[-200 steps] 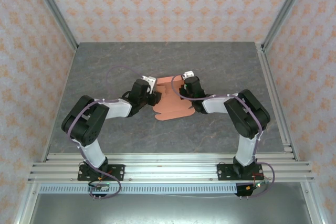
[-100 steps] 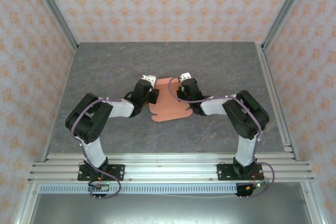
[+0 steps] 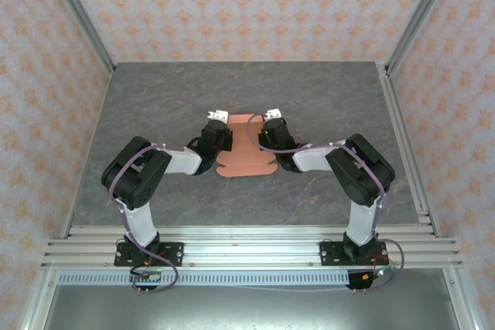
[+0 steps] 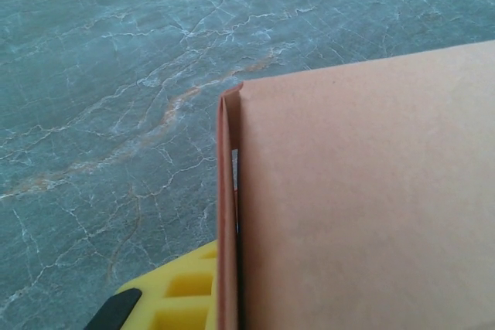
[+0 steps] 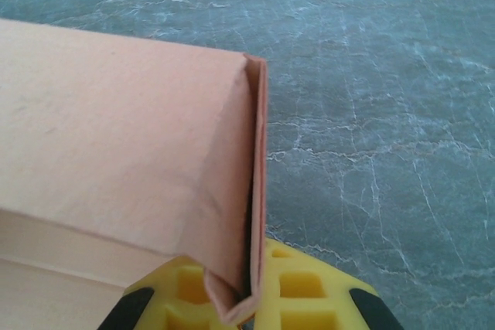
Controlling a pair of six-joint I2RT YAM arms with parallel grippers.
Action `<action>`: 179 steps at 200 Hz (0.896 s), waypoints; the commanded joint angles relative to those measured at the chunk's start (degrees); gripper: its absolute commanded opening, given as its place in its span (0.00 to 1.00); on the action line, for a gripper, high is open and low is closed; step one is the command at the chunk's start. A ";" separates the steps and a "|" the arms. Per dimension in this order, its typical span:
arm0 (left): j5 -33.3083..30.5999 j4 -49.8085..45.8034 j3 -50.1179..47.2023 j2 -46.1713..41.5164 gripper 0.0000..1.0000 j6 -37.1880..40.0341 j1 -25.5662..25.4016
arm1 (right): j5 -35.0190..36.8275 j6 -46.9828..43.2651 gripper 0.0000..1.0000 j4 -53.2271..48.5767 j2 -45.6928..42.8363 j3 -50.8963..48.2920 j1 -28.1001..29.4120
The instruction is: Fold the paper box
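As both arms reach in from opposite sides, the paper box lies between them on the grey marbled table. The left gripper is at one side edge of it and the right gripper at the other. Each gripper is pressed together on a folded part of the card, so the box is pinched from two sides at once.

From the left wrist, the doubled edge of the card runs straight away from the gripper and enters the jaws just beside the yellow pad. The pinch therefore sits on a crease where two layers meet. From the right wrist it is almost the mirror picture. A folded flap stands on its edge and comes down onto that gripper's own yellow pad, while the wide panel of the box spreads to the left of this gripper.

I judge that the hold is symmetrical for a reason. Thin card is light and would slide on the smooth table, so each arm anchors the sheet for the other while both side creases are set.

The rounded tabs lie flat behind the two grippers, toward the arm bases. This suggests that the end flaps are not yet raised and the task is perhaps half done. A sideways pull here could crumple the card.
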 commanded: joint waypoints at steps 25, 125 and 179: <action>-0.83 2.85 -0.72 -0.95 0.00 -2.13 -1.35 | 7.58 3.22 0.04 -8.16 5.40 2.83 1.29; -12.48 -2.20 0.80 -0.36 0.00 -8.42 -1.33 | 22.68 8.30 0.00 -11.34 7.26 7.14 1.42; -27.96 -14.23 5.83 0.72 0.00 -25.06 -1.84 | 32.32 16.09 0.00 -20.40 6.66 9.26 3.77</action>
